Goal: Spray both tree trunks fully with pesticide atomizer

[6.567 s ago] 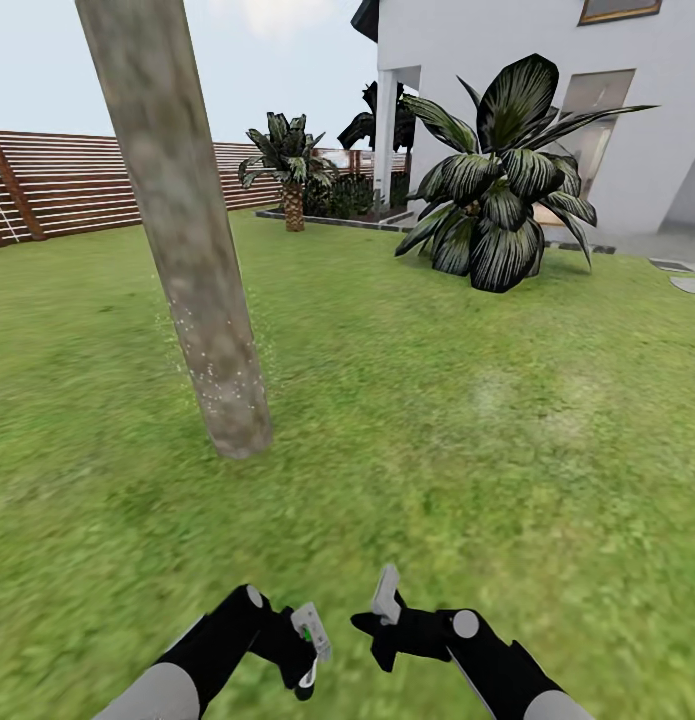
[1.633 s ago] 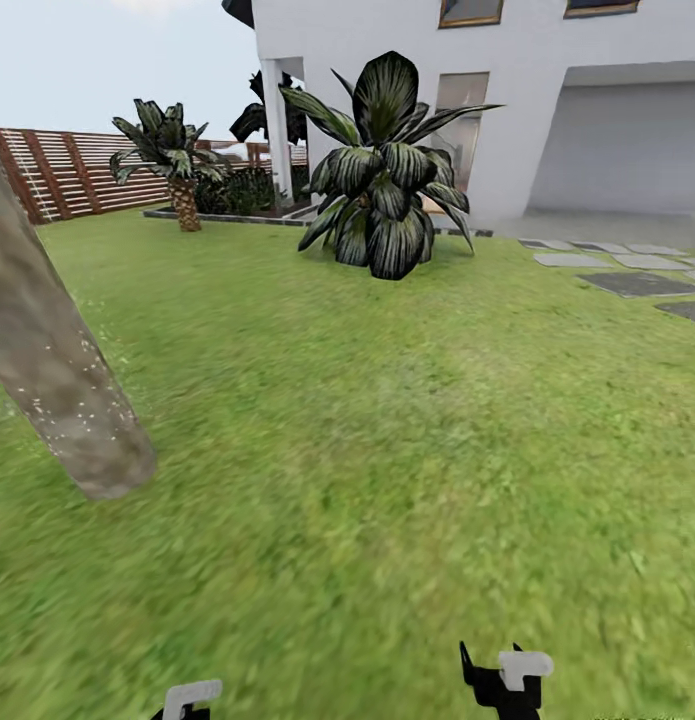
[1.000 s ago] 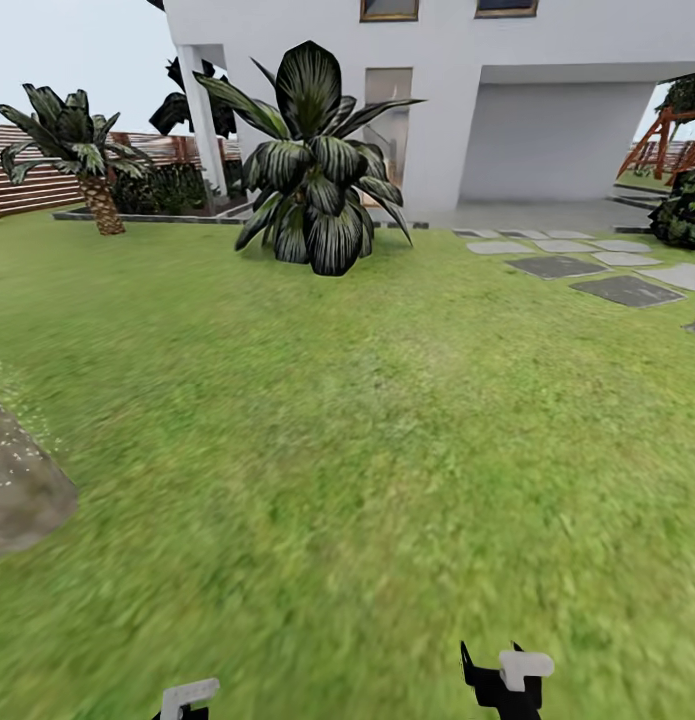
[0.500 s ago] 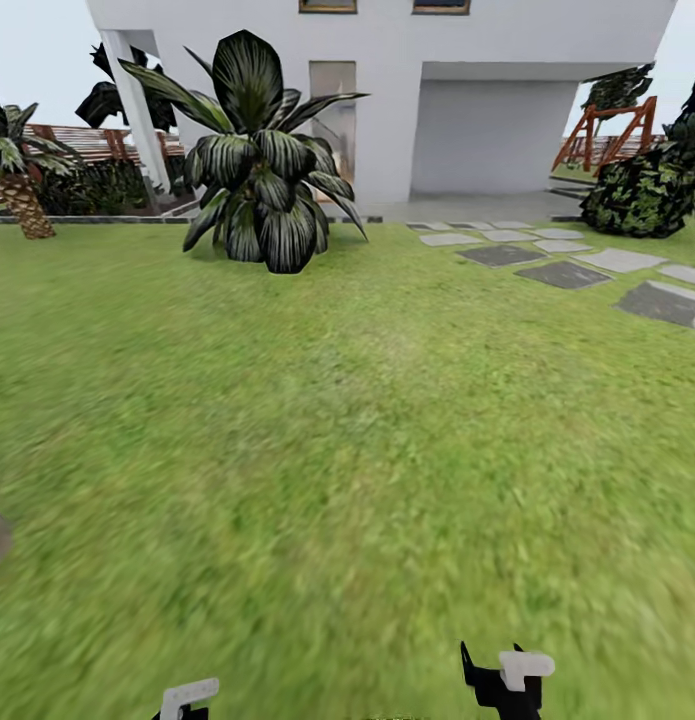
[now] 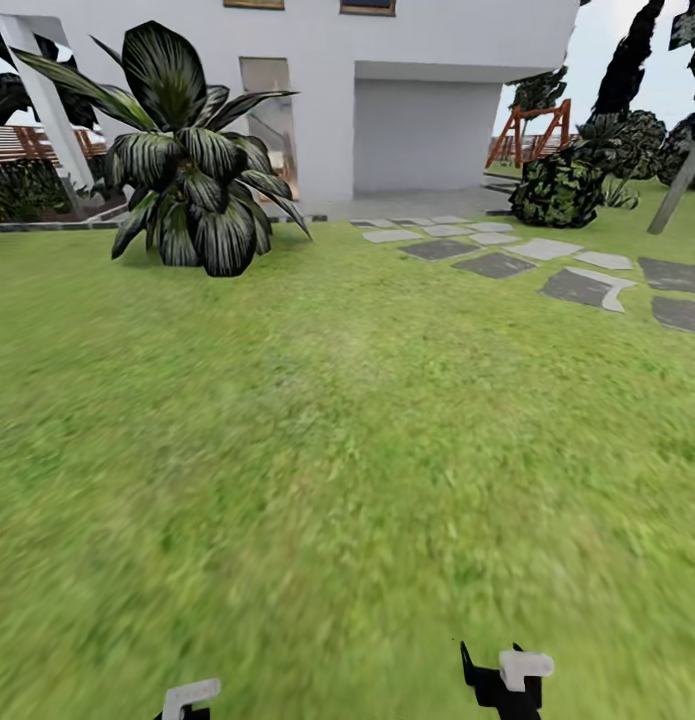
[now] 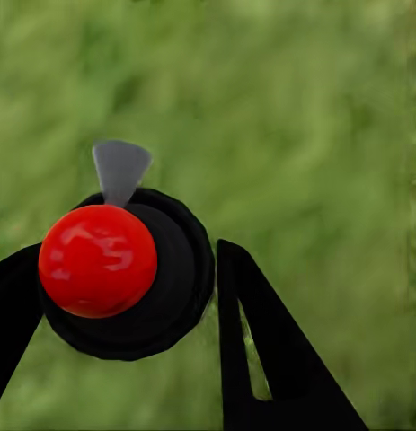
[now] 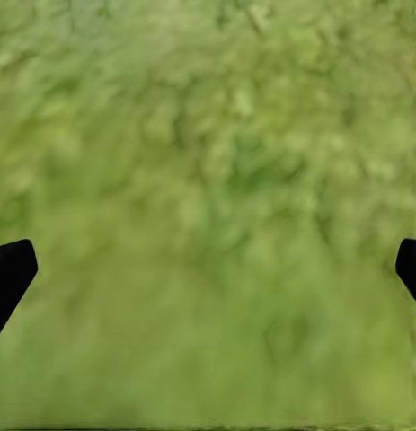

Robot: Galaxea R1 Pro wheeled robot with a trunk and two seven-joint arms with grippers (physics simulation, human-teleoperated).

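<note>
The left gripper (image 6: 118,296) is clamping the pesticide atomizer (image 6: 127,278), its fingers (image 6: 261,350) pressing the black body on both sides, red cap (image 6: 98,260) facing the camera, over grass (image 5: 327,450). The right gripper (image 7: 208,269) is hanging with its fingers wide apart and nothing between them. Ahead, a spiky broad-leaved plant (image 5: 192,170) is standing before the white house (image 5: 407,110). Right of that plant, stepping stones (image 5: 497,262) are crossing the lawn toward a round dark bush (image 5: 557,188) and a slanting tree trunk (image 5: 682,185).
</note>
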